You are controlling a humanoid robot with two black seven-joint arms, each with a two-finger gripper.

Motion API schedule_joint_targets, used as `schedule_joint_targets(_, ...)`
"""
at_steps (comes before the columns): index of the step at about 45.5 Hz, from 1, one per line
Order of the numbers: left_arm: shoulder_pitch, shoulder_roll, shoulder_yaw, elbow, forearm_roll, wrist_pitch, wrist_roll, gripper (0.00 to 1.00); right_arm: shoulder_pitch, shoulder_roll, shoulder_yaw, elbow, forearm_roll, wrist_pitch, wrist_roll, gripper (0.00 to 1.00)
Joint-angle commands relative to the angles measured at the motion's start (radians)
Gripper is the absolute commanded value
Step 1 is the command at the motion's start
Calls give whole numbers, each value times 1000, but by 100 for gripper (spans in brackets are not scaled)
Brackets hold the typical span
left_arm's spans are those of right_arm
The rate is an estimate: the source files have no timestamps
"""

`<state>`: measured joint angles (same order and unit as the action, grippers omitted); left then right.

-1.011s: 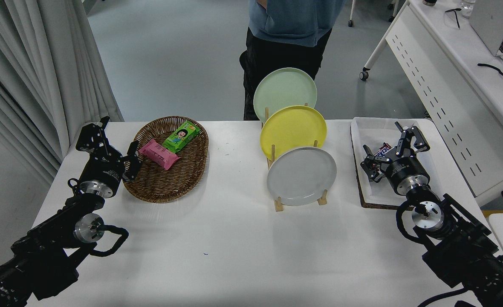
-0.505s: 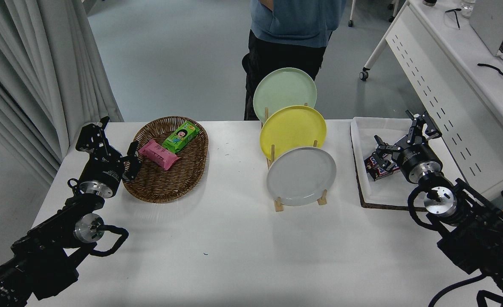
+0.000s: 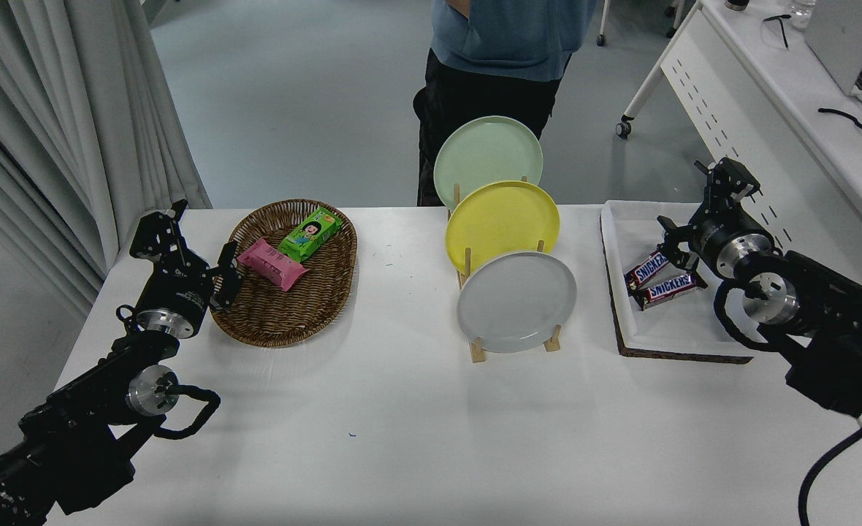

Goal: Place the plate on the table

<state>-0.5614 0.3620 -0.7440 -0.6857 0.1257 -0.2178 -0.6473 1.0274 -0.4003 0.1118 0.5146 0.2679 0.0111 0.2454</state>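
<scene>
Plainly, writing: "SNICKERS" is read on two dark bars [image 3: 659,278] lying side by side in the white tray [image 3: 624,321]; print on the other wrappers is too small to be made out
Tray: set at the right of the table [image 3: 402,438], lined in white, with a dark base seen along its near edge
Basket: an oval wicker basket [image 3: 285,321] is placed at the left of the table; a green snack packet [image 3: 310,234] and a pink packet [image 3: 272,264] are held in it
Rack: three plates are stood on edge in a wooden rack [image 3: 478,349], one behind another
Plate: the plate [image 3: 516,301] is found in the nearest slot, upright, not lying on the tabletop
Other plates: a yellow plate [image 3: 502,223] is set behind it, a pale green plate [image 3: 488,157] farthest back
Right gripper: the right gripper [image 3: 701,208] is raised over the tray's far right corner, its fingers spread apart, nothing held
Left gripper: the left gripper [image 3: 193,252] is parked just beside the basket's left rim, fingers apart, nothing grasped
Person: a person [image 3: 500,66] in a blue top is seen standing at the far side
</scene>
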Motion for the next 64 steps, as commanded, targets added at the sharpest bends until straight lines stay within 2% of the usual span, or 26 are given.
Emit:
schedule_joint_targets(1,0,0,0,0,-1,0,0,100,137,-26,-345,1,16,0,0,100)
schedule_joint_targets(10,0,0,0,0,0,0,0,100,207,-29,-468,24,14,41,0,100)
schedule_joint_targets(17,0,0,0,0,0,0,0,100,207,-72,-425,59,28,153,0,100)
schedule_joint_targets(22,0,0,0,0,0,0,0,100,168,-75,-370,59,13,184,0,100)
schedule_joint_targets(31,0,0,0,0,0,0,0,100,175,-84,-391,108,-145,190,0,100)
schedule_joint_targets(36,0,0,0,0,0,0,0,100,206,-120,-391,177,-145,190,0,100)
schedule_joint_targets(44,0,0,0,0,0,0,0,100,278,-250,-406,361,-145,191,0,100)
schedule_joint_targets(55,0,0,0,0,0,0,0,100,335,-290,-411,463,-131,158,-5,100)
schedule_joint_targets(59,0,0,0,0,0,0,0,100,338,-290,-443,469,-82,126,-55,100)
schedule_joint_targets(64,0,0,0,0,0,0,0,100,375,-288,-506,515,10,112,-211,100)
